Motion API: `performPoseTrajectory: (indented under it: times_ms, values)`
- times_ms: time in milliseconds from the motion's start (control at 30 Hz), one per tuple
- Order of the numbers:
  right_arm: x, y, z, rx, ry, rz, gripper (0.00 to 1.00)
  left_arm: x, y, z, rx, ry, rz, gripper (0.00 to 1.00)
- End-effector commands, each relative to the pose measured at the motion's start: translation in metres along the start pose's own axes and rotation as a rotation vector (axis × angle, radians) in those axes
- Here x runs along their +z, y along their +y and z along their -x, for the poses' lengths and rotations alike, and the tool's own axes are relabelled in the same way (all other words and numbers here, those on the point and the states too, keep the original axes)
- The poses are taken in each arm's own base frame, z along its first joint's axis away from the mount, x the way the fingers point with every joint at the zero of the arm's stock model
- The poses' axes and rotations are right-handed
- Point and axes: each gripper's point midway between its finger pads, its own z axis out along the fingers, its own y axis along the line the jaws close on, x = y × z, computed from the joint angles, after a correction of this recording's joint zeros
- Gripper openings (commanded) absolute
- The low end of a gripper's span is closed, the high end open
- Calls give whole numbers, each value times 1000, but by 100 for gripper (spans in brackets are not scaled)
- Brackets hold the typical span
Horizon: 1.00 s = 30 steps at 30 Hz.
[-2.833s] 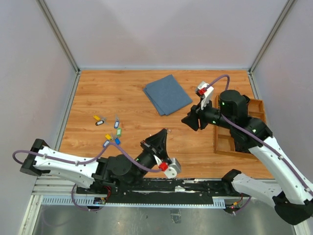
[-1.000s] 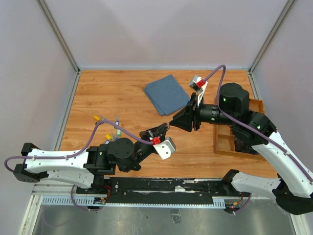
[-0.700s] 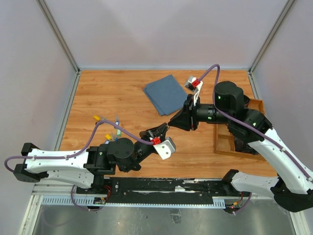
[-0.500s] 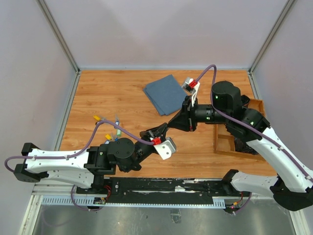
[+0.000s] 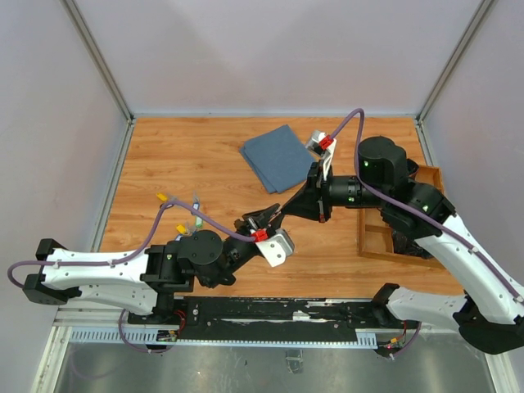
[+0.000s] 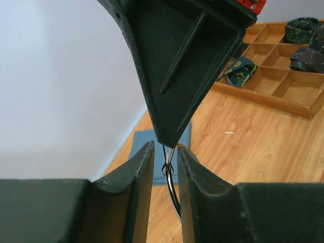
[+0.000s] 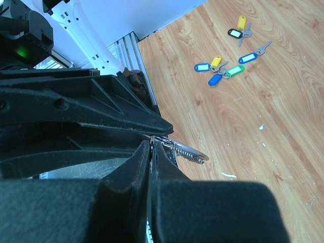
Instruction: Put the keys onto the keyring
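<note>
The keyring [image 6: 171, 174] is a thin silver ring seen edge-on between my left gripper's fingers [image 6: 144, 169], held above the table. My left gripper [image 5: 264, 218] is opening around its lower part. My right gripper [image 5: 279, 210] meets it tip to tip, and its narrow tip is pinched shut on the ring's top [image 7: 161, 139]. The ring's short chain bit [image 7: 188, 150] sticks out to the right. The keys [image 7: 223, 68] with yellow, green and blue tags lie loose on the wood far to the left [image 5: 164, 197], partly hidden under my left arm's cable.
A folded blue cloth [image 5: 280, 157] lies at the back centre. A wooden compartment tray [image 5: 383, 237] holding dark bundles stands at the right, under my right arm. Two more keys [image 7: 238, 28], with yellow and dark tags, lie apart from the cluster.
My right gripper has swung left and up to my left gripper's tip and closed on the ring. My left arm has turned a little and its gripper is now opening.
</note>
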Motion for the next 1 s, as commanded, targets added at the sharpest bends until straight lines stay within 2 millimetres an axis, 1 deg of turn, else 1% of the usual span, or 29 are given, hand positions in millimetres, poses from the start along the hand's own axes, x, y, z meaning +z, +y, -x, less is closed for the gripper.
performPoseTrajectory:
  times_ms: [0, 233, 567, 733, 967]
  values:
    - [-12, 17, 21, -83, -78, 28, 0, -4, 14, 16, -79, -65, 29, 32]
    - [-17, 14, 25, -110, -100, -2, 0, -7, 14, 22, -105, -96, 6, 35]
    - [-25, 18, 34, -153, -143, -8, 0, -18, 14, 37, -209, -186, -49, 37]
    - [-28, 19, 36, -167, -151, -8, 0, -22, 15, 40, -239, -205, -60, 37]
    - [-31, 22, 33, -205, -155, 6, 0, -27, 20, 47, -308, -234, -63, 30]
